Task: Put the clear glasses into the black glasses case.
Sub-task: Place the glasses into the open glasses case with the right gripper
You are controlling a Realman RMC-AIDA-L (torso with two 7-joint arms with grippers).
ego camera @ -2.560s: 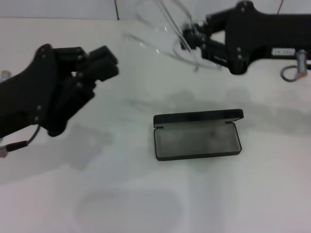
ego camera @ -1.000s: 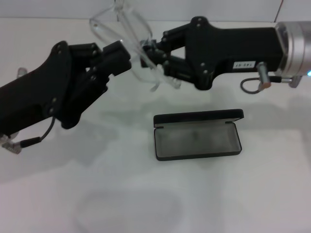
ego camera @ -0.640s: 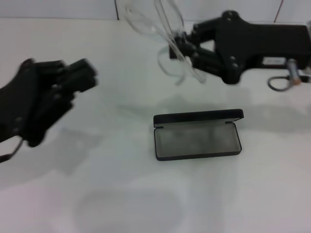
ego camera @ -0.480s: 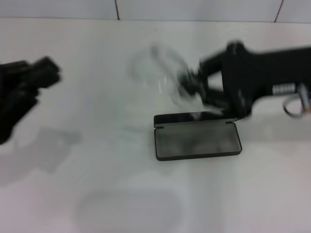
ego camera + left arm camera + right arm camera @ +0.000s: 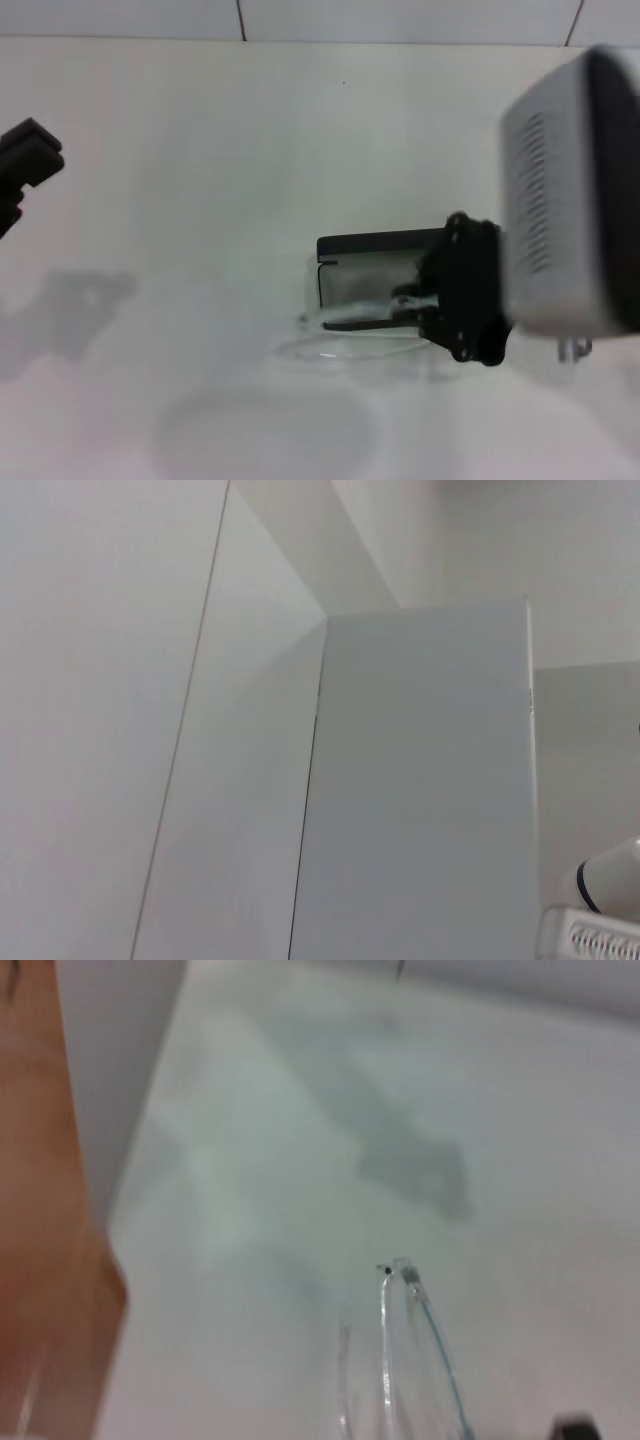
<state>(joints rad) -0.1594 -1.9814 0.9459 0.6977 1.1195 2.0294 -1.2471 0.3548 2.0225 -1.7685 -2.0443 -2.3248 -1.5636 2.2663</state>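
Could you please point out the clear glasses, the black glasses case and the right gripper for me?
clear glasses (image 5: pixel 335 350), head view: front rim, held in the air before the case.
black glasses case (image 5: pixel 375 244), head view: raised lid.
right gripper (image 5: pixel 415 300), head view: fingertips, at the glasses' arm over the case.

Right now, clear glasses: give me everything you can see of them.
The clear glasses are colourless, see-through plastic, hard to make out against the white table. They are held low by the right gripper at one end, over the near edge of the open black glasses case, with a rim curving out in the air above the table in front of it. The right wrist view shows a thin clear arm with a small hinge. They do not rest in the case.
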